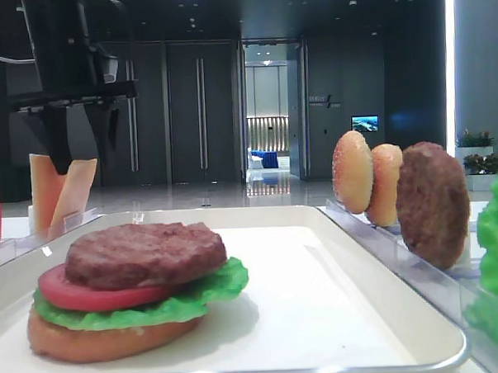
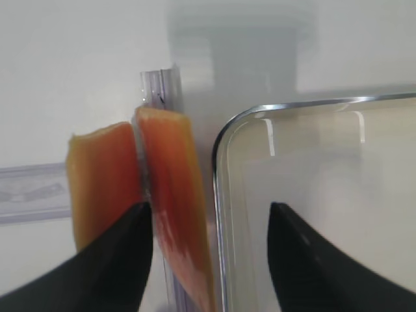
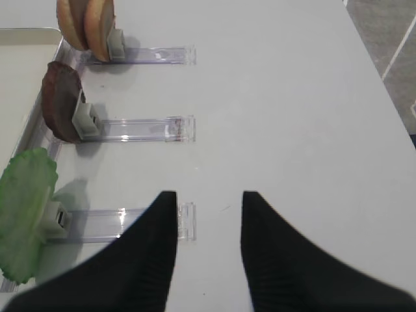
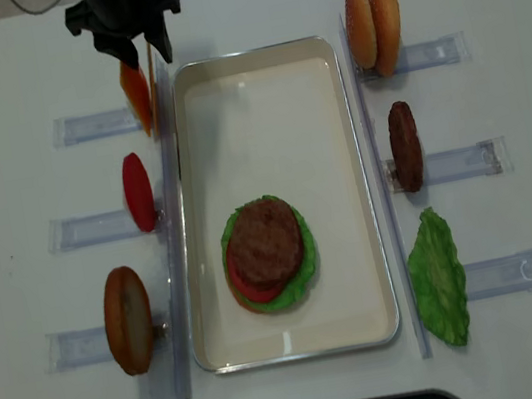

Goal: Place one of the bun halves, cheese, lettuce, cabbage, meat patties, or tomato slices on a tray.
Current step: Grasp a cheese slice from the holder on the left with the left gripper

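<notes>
Exterior high view: the white tray [image 1: 335,257] carries a stack of bun half [image 1: 99,342], lettuce [image 1: 196,300], tomato [image 1: 80,293] and patty [image 1: 144,253]. The left pincer [image 1: 86,148] hangs spread over two upright cheese [image 1: 59,191] slices at the tray's far left. Behind lies a dark lobby with tall doors and a lit corridor.

Right wrist view: the right pincer [image 3: 208,247], spread, hovers over a bare white table [image 3: 292,117]; clear racks [image 3: 149,130] hold buns, a patty and a leaf at the left.

Left wrist view: one finger [image 2: 123,260] sits between the two cheese slices, the other [image 2: 305,260] over the tray corner, so the inner slice stands between them; contact cannot be told.

Overhead realsense view: the stack rests in the tray's near half; grey floor borders the table.
</notes>
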### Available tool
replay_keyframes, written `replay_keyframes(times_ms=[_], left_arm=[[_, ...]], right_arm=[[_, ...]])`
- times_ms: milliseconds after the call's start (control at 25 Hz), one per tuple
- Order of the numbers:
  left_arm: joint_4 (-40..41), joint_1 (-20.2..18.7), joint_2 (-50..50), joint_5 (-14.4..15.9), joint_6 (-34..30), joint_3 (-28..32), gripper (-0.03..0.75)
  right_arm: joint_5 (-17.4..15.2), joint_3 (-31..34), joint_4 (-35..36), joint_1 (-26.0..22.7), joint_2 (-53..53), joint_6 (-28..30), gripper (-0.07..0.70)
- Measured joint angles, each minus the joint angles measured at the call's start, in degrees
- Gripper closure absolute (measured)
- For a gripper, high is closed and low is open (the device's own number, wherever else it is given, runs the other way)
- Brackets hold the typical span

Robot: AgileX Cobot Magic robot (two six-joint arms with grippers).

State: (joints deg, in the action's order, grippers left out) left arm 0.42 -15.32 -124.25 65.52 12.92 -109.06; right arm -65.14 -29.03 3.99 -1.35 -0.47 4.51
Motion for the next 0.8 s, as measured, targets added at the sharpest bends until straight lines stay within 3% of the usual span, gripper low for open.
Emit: replay_keyframes(times_ms=[800], left_arm=[[0.5, 0.0, -1.9, -0.1, 0.2, 0.0, 0.31]], right_arm=[[0.0, 0.0, 0.0, 0.0, 0.0, 0.0, 0.395]])
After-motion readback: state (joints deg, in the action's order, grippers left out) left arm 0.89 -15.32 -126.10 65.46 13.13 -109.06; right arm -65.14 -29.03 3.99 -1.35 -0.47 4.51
